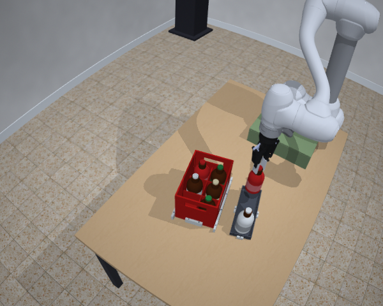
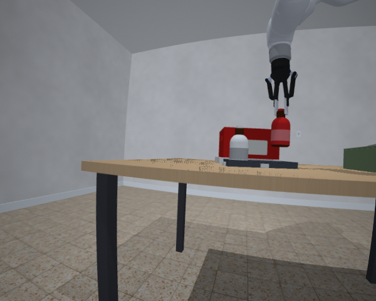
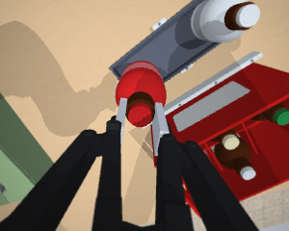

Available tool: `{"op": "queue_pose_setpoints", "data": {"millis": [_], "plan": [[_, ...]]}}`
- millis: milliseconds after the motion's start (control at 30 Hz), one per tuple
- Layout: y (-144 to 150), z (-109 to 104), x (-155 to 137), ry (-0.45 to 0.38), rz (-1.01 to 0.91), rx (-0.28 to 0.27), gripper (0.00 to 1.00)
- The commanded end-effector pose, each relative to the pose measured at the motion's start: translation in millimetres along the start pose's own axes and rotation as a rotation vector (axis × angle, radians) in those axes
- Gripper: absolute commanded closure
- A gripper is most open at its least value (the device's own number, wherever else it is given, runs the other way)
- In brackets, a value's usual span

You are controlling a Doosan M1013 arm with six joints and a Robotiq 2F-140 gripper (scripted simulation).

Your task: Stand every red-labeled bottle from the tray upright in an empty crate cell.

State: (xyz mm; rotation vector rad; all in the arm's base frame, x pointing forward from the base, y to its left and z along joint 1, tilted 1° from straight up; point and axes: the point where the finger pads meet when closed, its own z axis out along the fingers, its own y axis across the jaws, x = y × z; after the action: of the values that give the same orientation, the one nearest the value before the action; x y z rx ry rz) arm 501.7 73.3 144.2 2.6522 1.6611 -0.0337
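My gripper [image 1: 259,167] [image 2: 281,111] [image 3: 140,110] is shut on the neck of a red-labeled bottle [image 1: 255,182] [image 2: 280,132] [image 3: 141,87], held upright above the far end of the dark tray [image 1: 248,200] [image 2: 279,164] [image 3: 144,53]. A white-labeled bottle [image 1: 244,222] [image 2: 239,148] [image 3: 214,21] stands at the tray's near end. The red crate [image 1: 185,213] [image 2: 259,133] [image 3: 275,79] holds another red-labeled bottle [image 1: 202,172], two green-capped bottles [image 1: 218,175] [image 1: 208,199], a white-capped one [image 1: 194,185] and a cream-capped one [image 1: 214,190]. Its near left cell looks empty.
White strips [image 1: 193,222] edge the crate, and small white brackets [image 1: 239,237] edge the tray. A green block [image 1: 293,150] [image 2: 361,160] [image 3: 19,164] lies beyond the tray, near the arm's base. The crate stands left of the tray in the top view, with a narrow gap between them.
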Motion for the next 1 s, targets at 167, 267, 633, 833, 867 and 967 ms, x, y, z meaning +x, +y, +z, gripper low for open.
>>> {"op": "queue_pose_setpoints", "data": {"millis": [167, 267, 633, 833, 867, 967], "plan": [[0.0, -0.6, 0.0, 0.000, 0.000, 0.000, 1.00], [0.0, -1.5, 0.0, 0.000, 0.000, 0.000, 1.00], [0.0, -7.4, 0.0, 0.000, 0.000, 0.000, 1.00], [0.0, -13.8, 0.0, 0.000, 0.000, 0.000, 1.00], [0.0, -15.0, 0.0, 0.000, 0.000, 0.000, 1.00], [0.0, -18.7, 0.0, 0.000, 0.000, 0.000, 1.00]]}}
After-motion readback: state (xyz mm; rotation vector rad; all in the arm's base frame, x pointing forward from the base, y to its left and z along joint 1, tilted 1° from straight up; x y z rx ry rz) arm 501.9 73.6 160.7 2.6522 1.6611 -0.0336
